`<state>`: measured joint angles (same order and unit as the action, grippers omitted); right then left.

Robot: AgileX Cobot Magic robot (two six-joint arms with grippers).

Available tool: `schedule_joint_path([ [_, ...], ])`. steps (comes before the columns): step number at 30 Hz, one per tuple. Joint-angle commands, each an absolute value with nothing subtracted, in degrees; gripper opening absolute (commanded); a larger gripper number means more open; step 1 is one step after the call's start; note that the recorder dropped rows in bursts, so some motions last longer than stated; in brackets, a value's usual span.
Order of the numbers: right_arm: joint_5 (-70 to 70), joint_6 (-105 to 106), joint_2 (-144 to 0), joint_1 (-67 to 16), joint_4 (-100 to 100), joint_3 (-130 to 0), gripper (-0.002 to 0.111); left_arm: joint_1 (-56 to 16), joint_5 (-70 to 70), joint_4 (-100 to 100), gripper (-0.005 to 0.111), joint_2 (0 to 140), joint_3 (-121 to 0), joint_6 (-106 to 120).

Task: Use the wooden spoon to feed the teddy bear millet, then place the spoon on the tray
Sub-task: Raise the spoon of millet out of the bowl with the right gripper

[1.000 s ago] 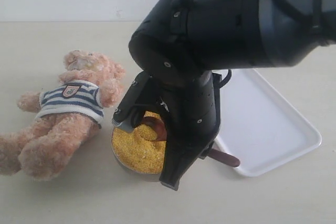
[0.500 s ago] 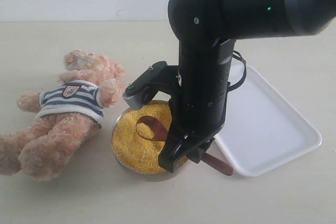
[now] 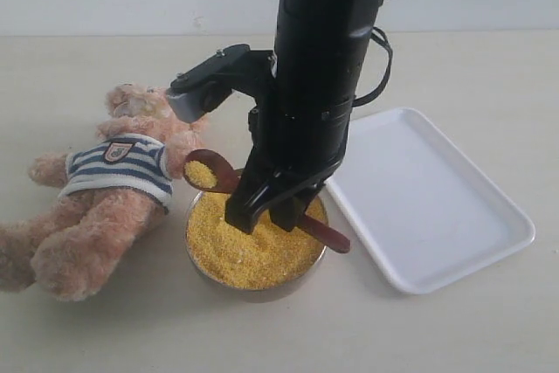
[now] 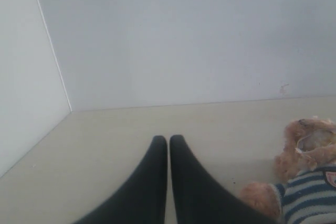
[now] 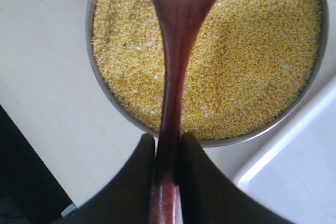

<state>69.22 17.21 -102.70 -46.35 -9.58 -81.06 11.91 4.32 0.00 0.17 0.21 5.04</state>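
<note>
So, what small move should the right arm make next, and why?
Probably swing the spoon toward the face of the bear: the right gripper holds its handle, millet lies in it, and it hangs over the rim of the bowl, short of the face.

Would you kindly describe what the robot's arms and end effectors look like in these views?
The right arm is glossy black with rounded housings; a thin black cable loops beside it, and a dark bracket with a grey tip juts out. The right end effector and left end effector each have two smooth black fingers tapering to rounded tips. No markings show.
</note>
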Motion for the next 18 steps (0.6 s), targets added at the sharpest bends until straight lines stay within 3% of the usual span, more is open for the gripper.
schedule_joint_path([
  [1,70.0,17.9,-101.8,-46.2,-10.7,-81.6,0.000,11.5,4.5,0.0,0.004,0.0,0.0,4.7],
  [18,70.0,22.1,-101.8,-42.2,-15.9,-81.6,0.000,11.5,4.3,0.0,0.004,0.0,0.0,4.7],
])
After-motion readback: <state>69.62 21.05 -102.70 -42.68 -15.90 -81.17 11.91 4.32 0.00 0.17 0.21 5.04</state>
